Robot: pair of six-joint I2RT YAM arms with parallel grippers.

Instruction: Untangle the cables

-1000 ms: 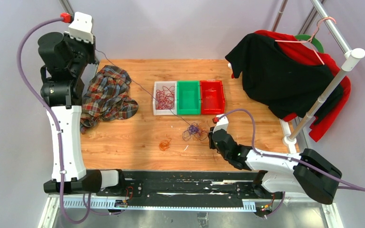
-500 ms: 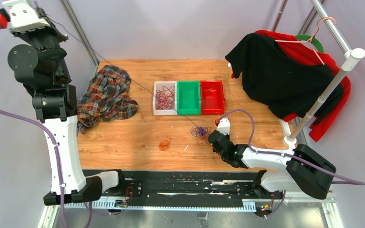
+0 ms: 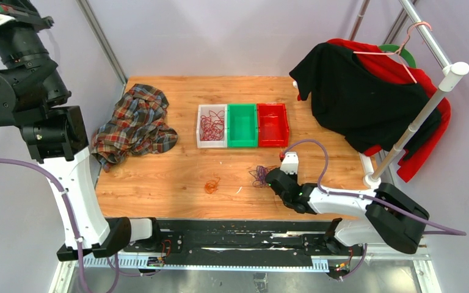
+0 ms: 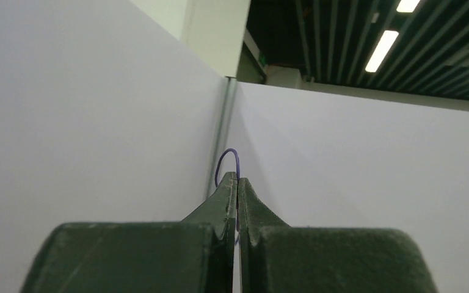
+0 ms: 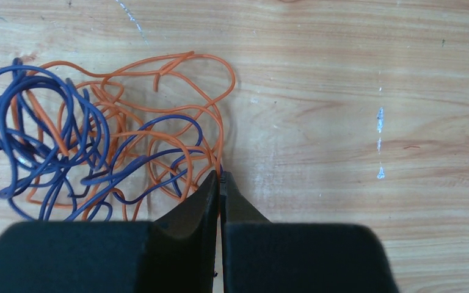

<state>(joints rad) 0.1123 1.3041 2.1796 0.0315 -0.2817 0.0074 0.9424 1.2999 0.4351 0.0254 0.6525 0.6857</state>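
A tangle of thin orange and purple cables lies on the wooden table; it also shows in the top view. My right gripper is shut on strands at the tangle's right edge, low on the table. My left arm is raised high at the far left, with its fingers outside the top view. In the left wrist view my left gripper is shut on a thin purple cable that loops above the fingertips. The rest of that cable is hidden.
A white bin holds dark red cables, with a green bin and a red bin beside it. A small orange coil lies front centre. A plaid shirt lies at left, and dark garments hang on a rack at right.
My left arm has swung up and to the left, its fingers now out of the top view, pulling the purple cable. The taut strand no longer shows. The tangle and right gripper have shifted slightly right and nearer.
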